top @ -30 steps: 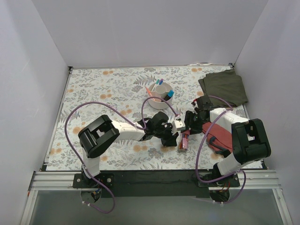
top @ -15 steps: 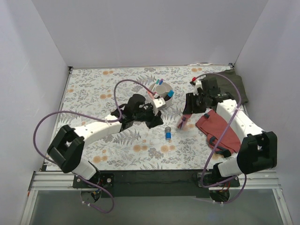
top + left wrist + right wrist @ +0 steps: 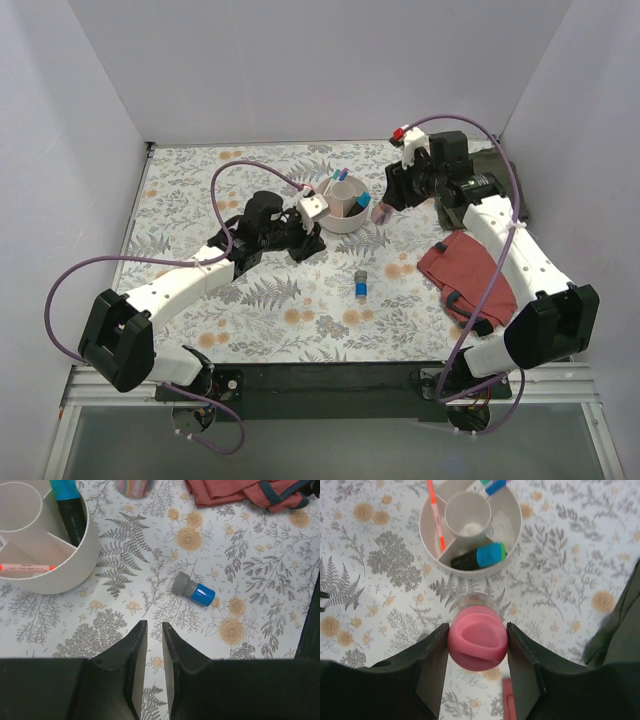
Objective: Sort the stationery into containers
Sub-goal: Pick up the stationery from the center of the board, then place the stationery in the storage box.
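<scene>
The off-white ribbed cup [image 3: 342, 203] stands mid-table, divided inside, and holds an orange-pink pen [image 3: 436, 515], a black marker with a blue and green cap [image 3: 480, 556] and capped pens [image 3: 492, 485]. My right gripper [image 3: 477, 642] is shut on a clear tube of coloured sticks with a pink lid [image 3: 477, 640], held upright just right of the cup [image 3: 470, 525]; from above this gripper [image 3: 383, 208] hangs at the cup's right rim. A short grey-blue stub [image 3: 359, 284] lies on the cloth below the cup. My left gripper [image 3: 153, 630] hovers shut and holds nothing, between the cup [image 3: 45, 555] and the stub [image 3: 194, 590].
A crumpled red cloth [image 3: 470, 275] lies on the right under the right arm. A folded dark green cloth [image 3: 490, 180] sits at the back right. White walls close in the floral table [image 3: 200, 180] on three sides.
The right gripper has carried the pink-lidded tube from mid-table back to the cup's right side. The left arm has swung left and back toward the cup, uncovering the stub.
</scene>
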{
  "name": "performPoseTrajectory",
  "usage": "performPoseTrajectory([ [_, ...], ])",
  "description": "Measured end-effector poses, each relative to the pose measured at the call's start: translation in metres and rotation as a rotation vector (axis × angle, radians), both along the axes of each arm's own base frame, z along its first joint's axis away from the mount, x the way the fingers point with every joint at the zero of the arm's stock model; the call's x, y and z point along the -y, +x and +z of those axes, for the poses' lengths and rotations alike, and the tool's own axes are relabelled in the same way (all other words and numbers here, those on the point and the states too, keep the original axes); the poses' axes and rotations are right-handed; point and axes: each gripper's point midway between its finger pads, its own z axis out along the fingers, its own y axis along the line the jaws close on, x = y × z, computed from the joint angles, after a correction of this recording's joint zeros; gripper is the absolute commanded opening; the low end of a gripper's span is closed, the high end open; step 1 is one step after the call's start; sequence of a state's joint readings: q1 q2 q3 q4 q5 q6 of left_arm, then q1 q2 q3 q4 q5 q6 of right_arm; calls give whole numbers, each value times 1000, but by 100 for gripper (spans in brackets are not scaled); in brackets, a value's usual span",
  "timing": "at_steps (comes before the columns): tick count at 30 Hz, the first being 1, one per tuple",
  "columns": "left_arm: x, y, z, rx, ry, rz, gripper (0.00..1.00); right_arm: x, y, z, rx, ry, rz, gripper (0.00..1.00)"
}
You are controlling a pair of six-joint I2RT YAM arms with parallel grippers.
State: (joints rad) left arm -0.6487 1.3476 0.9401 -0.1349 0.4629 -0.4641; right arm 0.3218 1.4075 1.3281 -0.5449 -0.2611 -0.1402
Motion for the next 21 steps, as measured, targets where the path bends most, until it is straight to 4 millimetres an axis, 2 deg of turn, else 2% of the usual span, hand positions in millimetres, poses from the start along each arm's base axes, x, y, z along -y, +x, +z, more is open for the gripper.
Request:
performPoseTrajectory([
  [2,-5,6,0,6,5,23,18,-9,12,18,56,-14,45,1],
  [8,-11,13,0,8,3,44,19,-36,51,93,246,8,146,1],
  [10,-12,14,0,8,3,50,19,-43,64,107,285,11,167,1],
  [12,-15,17,0,8,3,60,19,-51,75,110,302,1,190,1],
  [14,-19,21,0,8,3,75,19,-59,84,103,299,-14,211,1],
  [21,-39,27,-10,-10,6,131,19,-96,98,58,218,-92,312,1],
])
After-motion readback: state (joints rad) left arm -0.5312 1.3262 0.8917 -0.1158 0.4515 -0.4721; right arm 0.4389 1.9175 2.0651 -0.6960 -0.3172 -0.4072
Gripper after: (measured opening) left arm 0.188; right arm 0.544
